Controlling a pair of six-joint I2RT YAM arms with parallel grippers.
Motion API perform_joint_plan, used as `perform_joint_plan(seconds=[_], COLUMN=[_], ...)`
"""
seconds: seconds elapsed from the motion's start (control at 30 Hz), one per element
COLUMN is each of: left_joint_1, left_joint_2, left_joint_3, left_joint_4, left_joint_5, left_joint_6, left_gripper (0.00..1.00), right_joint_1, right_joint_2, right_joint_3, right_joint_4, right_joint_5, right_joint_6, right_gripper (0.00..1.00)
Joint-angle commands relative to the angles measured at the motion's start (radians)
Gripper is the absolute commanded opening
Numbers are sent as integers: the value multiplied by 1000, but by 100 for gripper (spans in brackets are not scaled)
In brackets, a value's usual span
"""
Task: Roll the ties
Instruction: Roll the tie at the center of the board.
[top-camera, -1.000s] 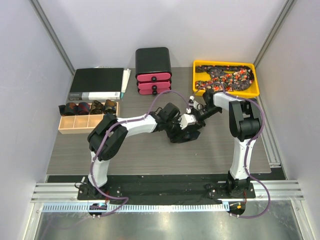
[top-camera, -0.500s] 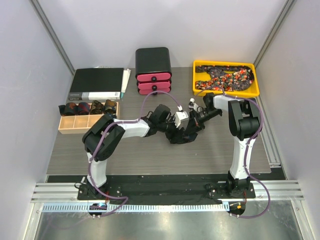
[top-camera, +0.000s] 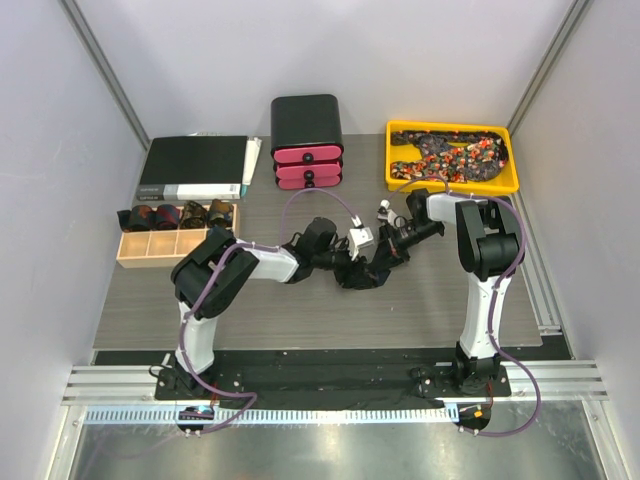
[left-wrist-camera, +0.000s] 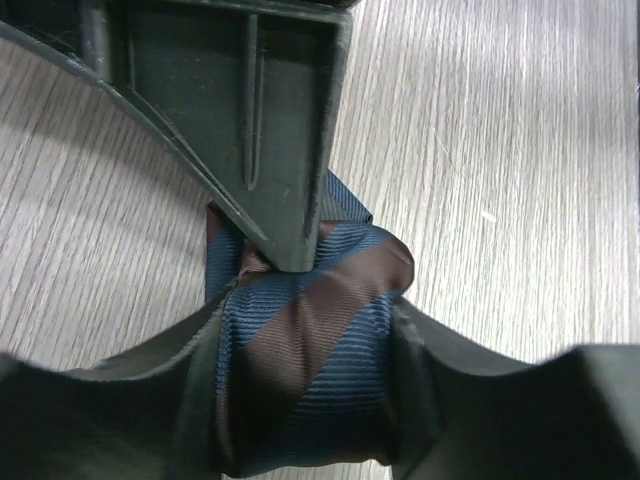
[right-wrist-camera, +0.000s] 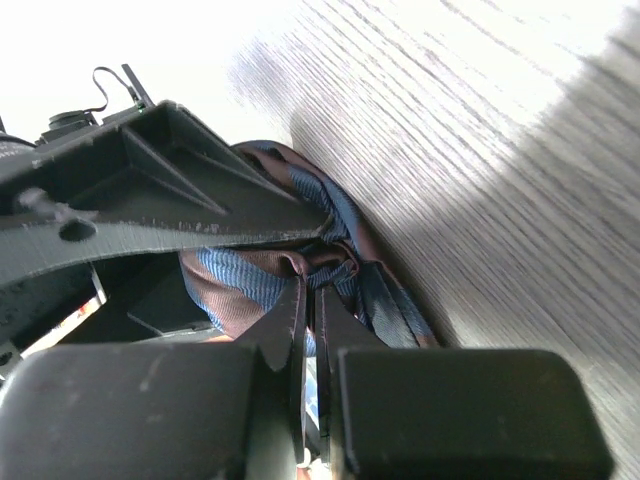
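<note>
Left gripper (left-wrist-camera: 305, 345) first: we see its two fingers (left-wrist-camera: 120, 400) pressed against opposite sides of a small coil of tie (left-wrist-camera: 320, 300), blue with brown stripes, so we read it as gripping the coil. Our right gripper (right-wrist-camera: 308, 300) is closed, its tips pinched together on a fold at the coil's middle. How much cloth lies between them we cannot tell.

From above, both grippers meet over the table (top-camera: 450, 300) just past its centre toward 3 o'clock. The left arm reaches in from 9 o'clock and the right from 2 o'clock. The tie rests on the wood there, with a loose dark part of it spread at 6 o'clock of the grippers.

More ties (top-camera: 450, 155) lie heaped in a yellow tray (top-camera: 455, 188) at 2 o'clock. Rolled ties (top-camera: 165, 215) sit in a wooden box (top-camera: 127, 262) at 9 o'clock.
</note>
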Motion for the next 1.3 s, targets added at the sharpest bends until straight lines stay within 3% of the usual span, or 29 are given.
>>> perform_joint_plan(seconds=[0.0, 0.07, 0.13, 0.2, 0.4, 0.5, 0.7, 0.87, 1.07, 1.13, 1.23, 1.27], left_joint_1=[-1, -1, -1, -2, -1, -1, -1, -5, -24, -30, -42, -47], left_joint_2=[-28, -37, -39, -42, -39, -39, -49, -83, -157, -152, -128, -122], left_joint_3=[-43, -55, -60, -65, -80, -79, -86, -89, -94, -91, -97, -100], left_joint_4=[-105, -113, -119, -122, -82, -69, -65, -79, -145, -183, -206, -211], left_joint_5=[-45, -65, -73, -70, -48, -47, -71, -160, -297, -307, -317, -318], left_joint_6=[84, 98, 110, 125, 135, 136, 129, 136, 201, 219, 234, 236], left_gripper=[44, 35, 28, 26, 20, 19, 17, 16, 13, 12, 11, 11], right_joint_1=[7, -11, -34, -66, -73, -45, 16, 38, 38, 35, 0, -17], right_joint_2=[-11, 0, -3, -20, -40, -34, -23, 20, 54, 57, 26, 12], right_joint_3=[-3, 29, 42, 59, 47, 40, 28, 46, 79, 103, 132, 135], right_joint_4=[93, 36, 3, -16, 2, 5, -27, -60, -64, -64, -62, -61], right_joint_5=[167, 139, 106, 69, 41, 92, 279, 414, 461, 436, 341, 314], right_joint_6=[-33, -41, -33, -33, 26, 25, -15, -27, -13, 0, 34, 43], right_gripper=[9, 13, 25, 29, 24, 15, 13, 11, 10, 10, 20, 27])
